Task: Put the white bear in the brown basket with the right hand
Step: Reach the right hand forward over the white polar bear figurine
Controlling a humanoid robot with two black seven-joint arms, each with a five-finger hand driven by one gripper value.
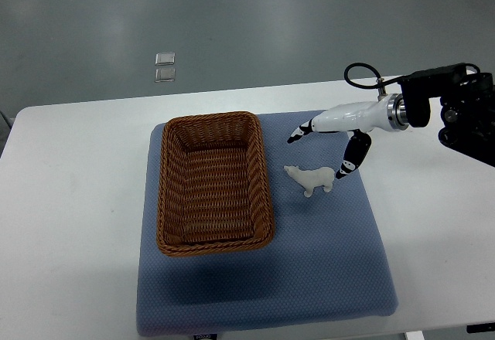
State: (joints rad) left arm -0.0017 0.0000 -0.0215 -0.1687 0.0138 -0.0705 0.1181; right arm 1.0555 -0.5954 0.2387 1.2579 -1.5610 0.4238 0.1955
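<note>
Right hand open, just above white bear on mat

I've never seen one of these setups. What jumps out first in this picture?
Probably the brown basket, empty, sitting on the left part of a blue mat on a white table. Just right of it stands a small white bear. The robot's right hand reaches in from the right edge, its black-tipped fingers spread open above the bear.

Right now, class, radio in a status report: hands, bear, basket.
Right hand open above white bear. Bear on blue mat, beside brown basket. Path clear.
</note>
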